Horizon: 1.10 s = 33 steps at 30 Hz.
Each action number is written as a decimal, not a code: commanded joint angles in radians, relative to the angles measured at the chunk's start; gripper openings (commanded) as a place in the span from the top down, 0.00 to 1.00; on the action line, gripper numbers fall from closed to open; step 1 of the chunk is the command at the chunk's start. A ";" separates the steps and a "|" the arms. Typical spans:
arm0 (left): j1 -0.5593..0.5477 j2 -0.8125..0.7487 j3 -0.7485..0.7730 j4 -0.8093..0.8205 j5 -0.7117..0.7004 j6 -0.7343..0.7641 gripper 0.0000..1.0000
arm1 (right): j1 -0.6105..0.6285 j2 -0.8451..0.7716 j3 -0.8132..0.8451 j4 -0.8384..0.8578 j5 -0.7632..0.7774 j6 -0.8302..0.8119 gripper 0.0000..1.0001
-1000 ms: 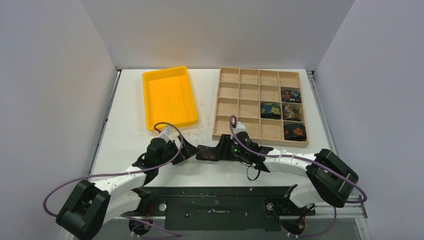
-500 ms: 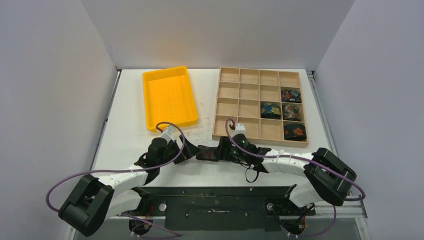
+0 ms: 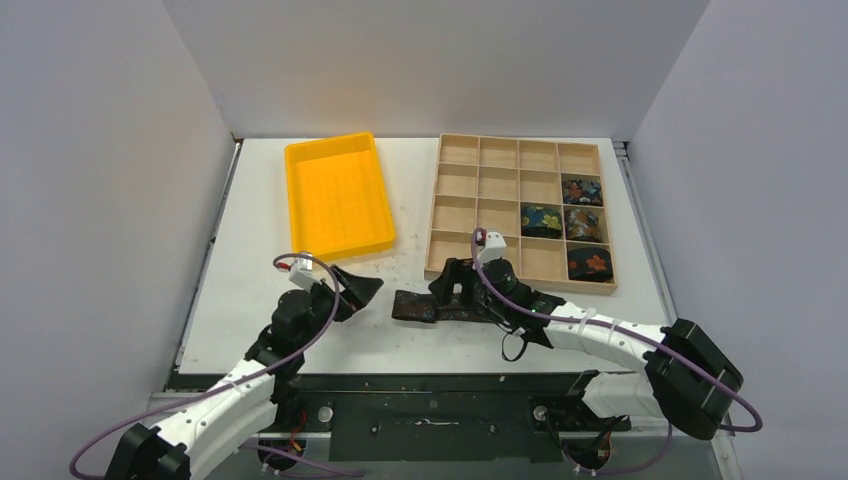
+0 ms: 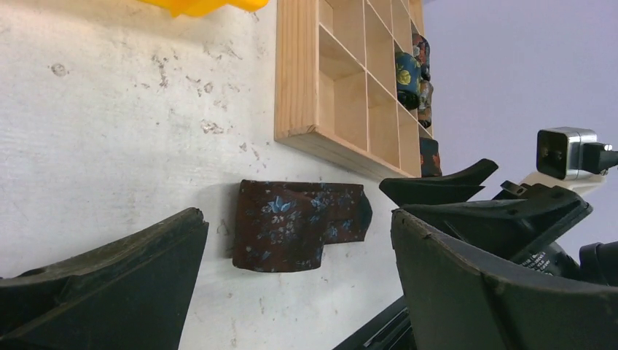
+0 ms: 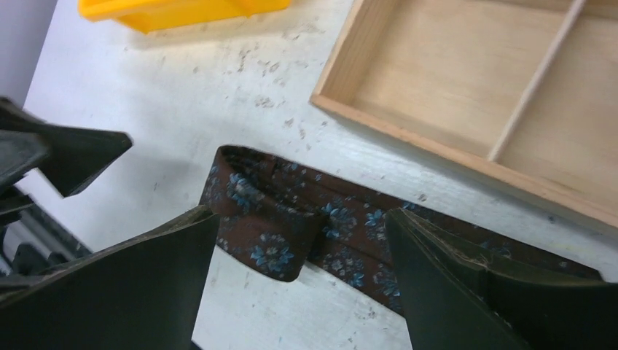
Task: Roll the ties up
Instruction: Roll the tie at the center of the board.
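Note:
A dark brown tie [image 3: 415, 307] with blue flowers lies flat on the white table in front of the wooden tray [image 3: 433, 262], its left end folded over once. It shows in the left wrist view [image 4: 288, 226] and the right wrist view [image 5: 277, 219]. My left gripper [image 3: 357, 287] is open and empty, just left of the tie's folded end. My right gripper [image 3: 452, 282] is open and empty, above the tie's middle; my arm hides the strip's right part. Several coiled ties [image 3: 541, 220] fill cells at the tray's right side.
A yellow bin [image 3: 340, 195] stands at the back left, empty. The wooden tray [image 4: 295, 80] has many bare cells on its left and far side. Its near edge runs just behind the tie [image 5: 437, 142]. A black metal rail borders the table's front.
My left gripper has drawn back from the tie's left end as that arm swung left. My right gripper has lifted slightly toward the tray. The tie stays put.

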 commanded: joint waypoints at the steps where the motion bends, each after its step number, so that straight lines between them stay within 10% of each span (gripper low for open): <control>1: 0.010 0.006 -0.042 0.104 0.019 -0.002 0.04 | 0.014 0.022 -0.024 0.115 -0.126 -0.014 0.14; 11: -0.029 0.344 0.106 0.071 0.156 0.113 0.01 | 0.022 0.164 -0.014 0.122 -0.096 0.055 0.35; 33: -0.033 0.513 0.076 0.295 0.262 0.095 0.07 | 0.014 0.280 0.042 0.189 -0.201 0.041 0.52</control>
